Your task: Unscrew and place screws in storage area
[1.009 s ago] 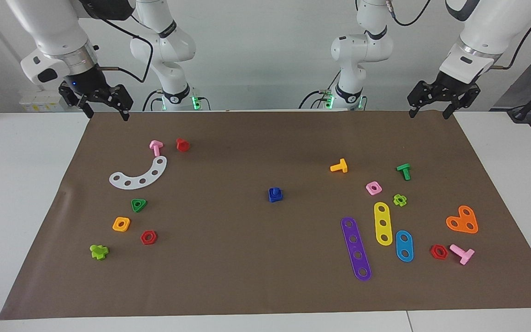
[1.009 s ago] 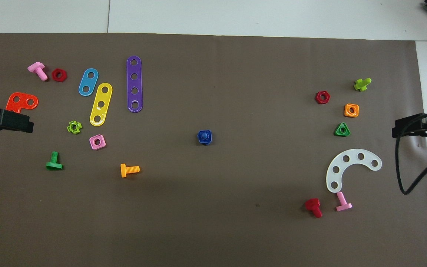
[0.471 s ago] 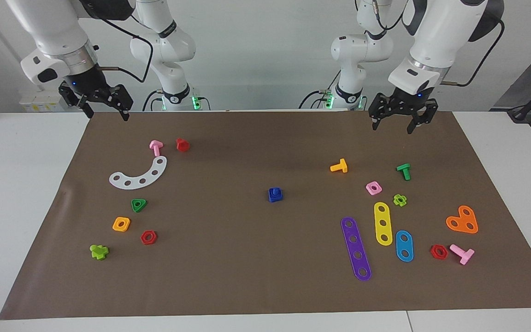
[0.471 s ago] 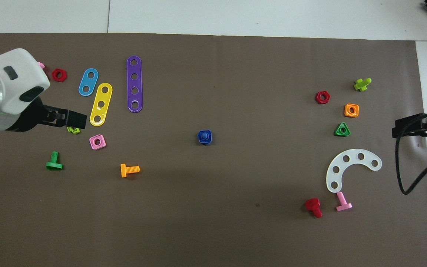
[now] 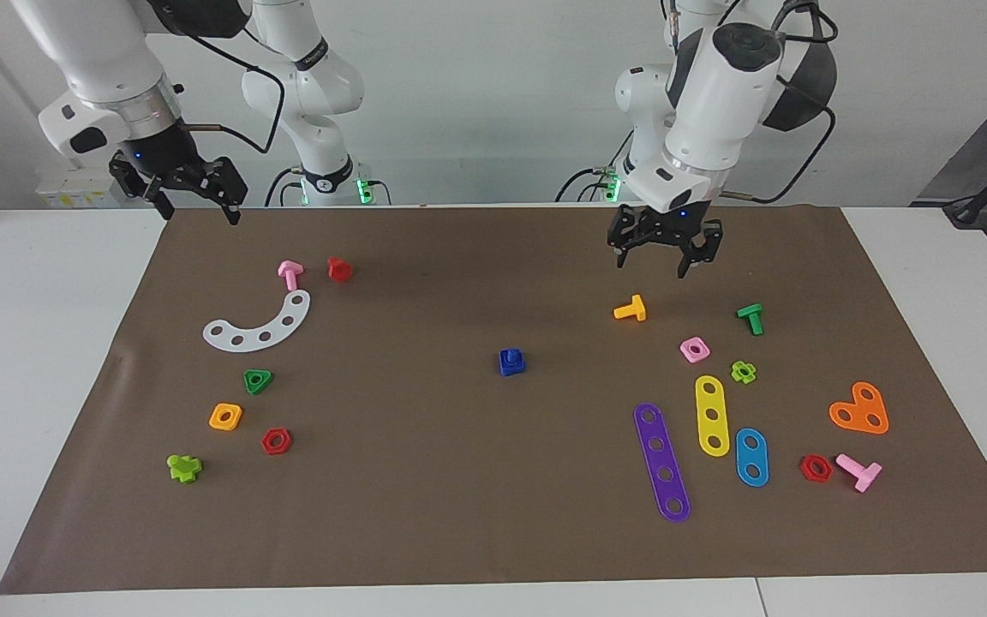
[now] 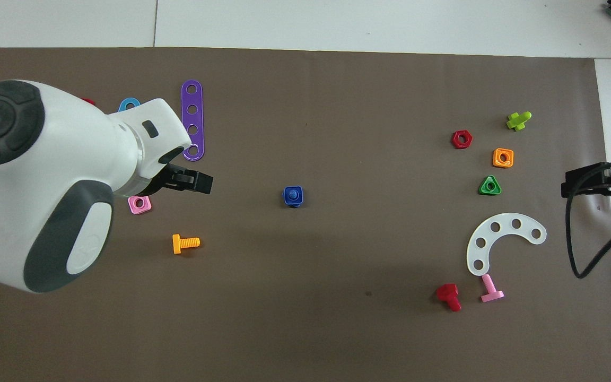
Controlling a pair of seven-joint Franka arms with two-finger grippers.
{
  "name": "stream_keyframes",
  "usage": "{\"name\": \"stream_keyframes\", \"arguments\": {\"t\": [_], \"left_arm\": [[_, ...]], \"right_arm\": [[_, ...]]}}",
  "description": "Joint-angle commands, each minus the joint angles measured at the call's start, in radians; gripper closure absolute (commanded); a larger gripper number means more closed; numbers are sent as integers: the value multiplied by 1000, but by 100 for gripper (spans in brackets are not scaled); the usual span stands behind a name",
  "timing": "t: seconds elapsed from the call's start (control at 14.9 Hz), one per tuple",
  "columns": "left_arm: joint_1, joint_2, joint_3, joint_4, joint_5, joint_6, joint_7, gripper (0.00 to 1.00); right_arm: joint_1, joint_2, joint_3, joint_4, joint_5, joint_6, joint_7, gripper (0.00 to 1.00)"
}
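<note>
Since a second ago my left gripper point(image 5: 660, 261) has swung in from the middle of the mat's side at the left arm's end and now hangs above the brown mat point(image 5: 493, 514), over the stretch between the purple strip and the blue square nut, close to the yellow screw point(image 5: 631, 308). Its jaws stand apart and hold nothing. My right gripper point(image 5: 194, 206) waits over the middle of the mat's side at the right arm's end, jaws apart and empty.

The blue screw point(image 5: 510, 357) stands head-down in the blue square nut point(image 5: 512, 367) at the middle of the mat, well apart from both grippers. By my reading nothing is done yet: the screw is threaded in, and unscrewing it and carrying it over both remain.

The storage area point(image 5: 245, 377) is a bare patch toward the right arm's end, no walled container. On it lie a white curved strip point(image 5: 258, 326), a green nut point(image 5: 258, 380), an orange nut point(image 5: 225, 416) and a red nut point(image 5: 276, 441).
</note>
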Motion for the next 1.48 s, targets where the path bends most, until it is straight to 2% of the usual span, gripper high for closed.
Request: {"name": "stream_keyframes", "arguments": {"t": [0.0, 0.2, 0.47, 0.61, 0.94, 1.41], "left_arm": [[-14, 56, -35, -15, -4, 83, -60, 2], [-55, 91, -53, -43, 33, 167, -126, 3], [-57, 120, -98, -78, 34, 247, -149, 3], [-63, 169, -118, -75, 77, 301, -212, 4], [-78, 333, -179, -31, 280, 370, -424, 4], [-134, 438, -179, -14, 336, 462, -536, 10]], "right_arm": [[-7, -6, 4, -2, 7, -7, -28, 0], [-5, -6, 4, -2, 7, -7, -28, 0], [-7, -6, 4, -2, 7, -7, -28, 0], [-5, -6, 2, -2, 7, -7, -28, 0], [-5, -6, 4, -4, 7, -15, -29, 0], [-5, -10, 7, -2, 7, -19, -29, 0]]}}
